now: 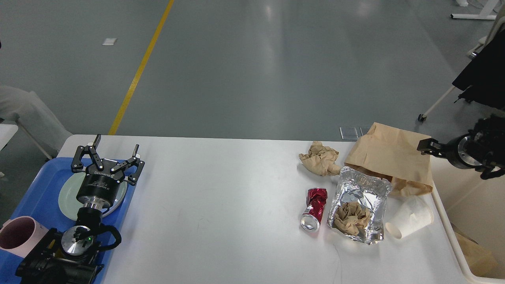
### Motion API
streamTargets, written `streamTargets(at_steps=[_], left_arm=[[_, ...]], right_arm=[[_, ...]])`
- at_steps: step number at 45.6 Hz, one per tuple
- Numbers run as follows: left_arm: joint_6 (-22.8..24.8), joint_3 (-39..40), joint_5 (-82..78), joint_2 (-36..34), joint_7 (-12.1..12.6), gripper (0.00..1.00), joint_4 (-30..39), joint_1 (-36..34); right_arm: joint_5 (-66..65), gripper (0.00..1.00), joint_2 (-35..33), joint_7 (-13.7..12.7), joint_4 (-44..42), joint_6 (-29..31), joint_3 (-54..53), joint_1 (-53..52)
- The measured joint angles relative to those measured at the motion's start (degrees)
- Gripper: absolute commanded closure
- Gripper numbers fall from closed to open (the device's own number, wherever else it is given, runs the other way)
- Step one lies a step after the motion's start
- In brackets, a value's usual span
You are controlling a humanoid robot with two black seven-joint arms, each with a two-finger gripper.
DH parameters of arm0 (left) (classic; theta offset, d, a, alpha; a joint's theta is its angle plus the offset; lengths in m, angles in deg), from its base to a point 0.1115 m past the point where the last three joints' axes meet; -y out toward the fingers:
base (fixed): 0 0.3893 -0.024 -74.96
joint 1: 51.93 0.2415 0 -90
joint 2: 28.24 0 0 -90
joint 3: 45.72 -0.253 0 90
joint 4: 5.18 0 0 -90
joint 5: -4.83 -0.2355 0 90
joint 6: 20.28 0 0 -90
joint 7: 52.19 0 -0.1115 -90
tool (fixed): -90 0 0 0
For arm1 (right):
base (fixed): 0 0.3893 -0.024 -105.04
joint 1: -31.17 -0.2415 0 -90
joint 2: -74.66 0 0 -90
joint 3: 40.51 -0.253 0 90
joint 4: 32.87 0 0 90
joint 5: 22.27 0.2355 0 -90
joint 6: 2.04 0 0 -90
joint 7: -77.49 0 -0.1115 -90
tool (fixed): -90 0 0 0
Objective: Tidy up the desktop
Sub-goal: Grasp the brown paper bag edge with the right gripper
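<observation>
The white desktop [221, 197] carries litter on its right side: a crumpled brown paper [321, 157], a flat brown paper bag [388, 157], a crushed red can [313, 205], a foil container [361, 189] holding a brown paper wad, and a white paper cup [410, 217] on its side. My left gripper [117, 142] stands open and empty over the table's left end. At the right edge, my right gripper [426, 146] hangs beside the bag's right side, above the bin; it is small and dark, with its fingers reaching left toward the bag.
A blue tray [33, 189] at the left holds a pale green plate [67, 199] under my left wrist and a pink mug [17, 236]. A cream bin [465, 205] stands off the table's right edge with brown paper [477, 256] inside.
</observation>
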Motion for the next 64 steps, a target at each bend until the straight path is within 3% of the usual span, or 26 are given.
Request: streamTargets(at_steps=[6, 14, 18, 24, 28, 52, 58, 61, 64], left_arm=[[-0.03, -0.05, 0.0, 0.0, 0.0, 0.04, 0.0, 0.0], [-0.05, -0.05, -0.01, -0.03, 0.0, 0.04, -0.01, 0.0], [-0.05, -0.04, -0.01, -0.03, 0.01, 0.04, -0.01, 0.0], [-0.05, -0.02, -0.02, -0.02, 0.05, 0.04, -0.02, -0.01], [-0.05, -0.02, -0.02, -0.02, 0.05, 0.04, -0.02, -0.02], [-0.03, -0.02, -0.02, -0.02, 0.05, 0.04, -0.02, -0.02], [-0.02, -0.04, -0.02, -0.04, 0.05, 0.04, -0.02, -0.03], [-0.03, -0.04, -0.02, -0.04, 0.05, 0.04, -0.02, -0.03], [-0.03, -0.04, -0.02, -0.04, 0.05, 0.04, -0.02, -0.03]], right_arm=[[-0.35, 0.0, 2.95, 0.06, -7.97, -4.95, -8.55, 8.41], [-0.7, 0.0, 5.35, 0.82, -9.74, -13.14, -10.74, 11.58], [-0.66, 0.0, 6.03, 1.66, -9.81, -14.09, -11.09, 12.04], [-1.38, 0.0, 6.49, 6.07, -9.88, -14.19, -9.98, 12.33], [-2.78, 0.0, 7.02, 7.32, -9.88, -14.41, -8.45, 12.65], [-3.63, 0.02, 10.05, 7.74, -10.06, -19.58, -7.88, 16.65], [-3.76, 0.18, 10.48, 7.68, -9.95, -20.08, -7.82, 16.66], [-3.83, 0.32, 10.63, 7.56, -9.91, -20.24, -7.79, 16.69], [-3.89, 0.38, 10.67, 7.43, -9.89, -20.3, -7.74, 16.81]])
